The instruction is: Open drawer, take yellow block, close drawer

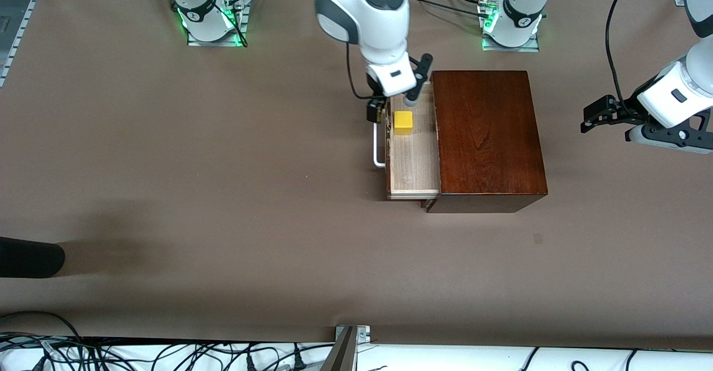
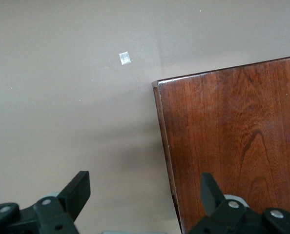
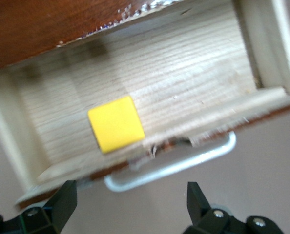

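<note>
Right gripper (image 1: 394, 105) hangs over the open drawer (image 1: 415, 165), at the end of it farther from the front camera, fingers spread wide and empty, one fingertip by the drawer front and one over the pale floor. White bar handle (image 1: 378, 149) is on the drawer front, facing the right arm's end of the table. Drawer is pulled out partway from the dark wooden box (image 1: 487, 137). Yellow block (image 1: 403, 122) sits flat on the drawer floor, close to the front wall, just under and slightly nearer the front camera than the right gripper; right wrist view shows it between the two fingertips' line but not touched. Left gripper (image 1: 604, 116) waits in the air at the left arm's end of the table, beside the box, fingers spread, holding nothing. Handling guess: block looks light, rigid, smooth-faced, not fragile; a pinch on two opposite flat side faces should hold, though the nearby front wall leaves little room for one finger. Drawer likely slides easily; push on front or handle to close. Counts: one drawer, one block, one handle, one box, two grippers.
</note>
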You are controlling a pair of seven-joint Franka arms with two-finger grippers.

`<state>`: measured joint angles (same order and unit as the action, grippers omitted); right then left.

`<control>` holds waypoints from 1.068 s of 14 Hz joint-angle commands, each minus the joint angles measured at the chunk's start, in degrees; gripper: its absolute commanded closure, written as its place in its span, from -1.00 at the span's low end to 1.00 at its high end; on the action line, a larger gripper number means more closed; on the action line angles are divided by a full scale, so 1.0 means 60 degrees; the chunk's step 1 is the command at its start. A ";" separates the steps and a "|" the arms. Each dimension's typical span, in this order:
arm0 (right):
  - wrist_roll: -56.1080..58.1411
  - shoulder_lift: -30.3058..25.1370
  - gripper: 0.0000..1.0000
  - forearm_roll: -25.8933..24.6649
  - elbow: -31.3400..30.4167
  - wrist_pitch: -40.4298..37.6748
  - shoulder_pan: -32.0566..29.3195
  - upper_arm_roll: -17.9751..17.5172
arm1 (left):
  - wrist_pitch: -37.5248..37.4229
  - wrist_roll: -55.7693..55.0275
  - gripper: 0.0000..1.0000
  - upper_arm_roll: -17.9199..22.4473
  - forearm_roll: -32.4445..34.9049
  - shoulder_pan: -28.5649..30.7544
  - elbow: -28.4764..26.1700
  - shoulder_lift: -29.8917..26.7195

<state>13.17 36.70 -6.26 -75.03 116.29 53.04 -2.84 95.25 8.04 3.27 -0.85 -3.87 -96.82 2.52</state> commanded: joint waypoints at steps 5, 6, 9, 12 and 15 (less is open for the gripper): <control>0.0105 0.1413 -1.00 -0.0627 0.1430 0.0232 0.0609 0.0194 | 0.0004 0.0227 -1.00 -0.0062 -0.0078 0.0250 0.0038 0.0063; 0.0105 0.1428 -1.00 -0.0699 0.1430 0.0291 0.0652 0.0194 | -0.0010 0.0227 -1.00 -0.0048 -0.0063 0.0264 0.0038 0.0078; 0.0105 0.1443 -1.00 -0.0905 0.1430 0.0379 0.0711 0.0194 | 0.0004 0.0227 -1.00 -0.0048 -0.0078 0.0265 0.0052 0.0092; 0.0149 0.1501 -1.00 -0.1255 0.1430 0.0686 0.0711 0.0194 | 0.0004 0.0227 -1.00 -0.0062 -0.0063 0.0264 0.0067 0.0092; 0.0134 0.1662 -1.00 -0.1301 0.1415 0.0863 0.0726 0.0209 | 0.0019 0.0227 -1.00 -0.0062 -0.0078 0.0264 0.0067 0.0092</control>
<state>13.62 44.79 -13.03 -68.45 120.92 56.63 -2.23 95.24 8.11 3.19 -0.85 -2.80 -96.84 2.92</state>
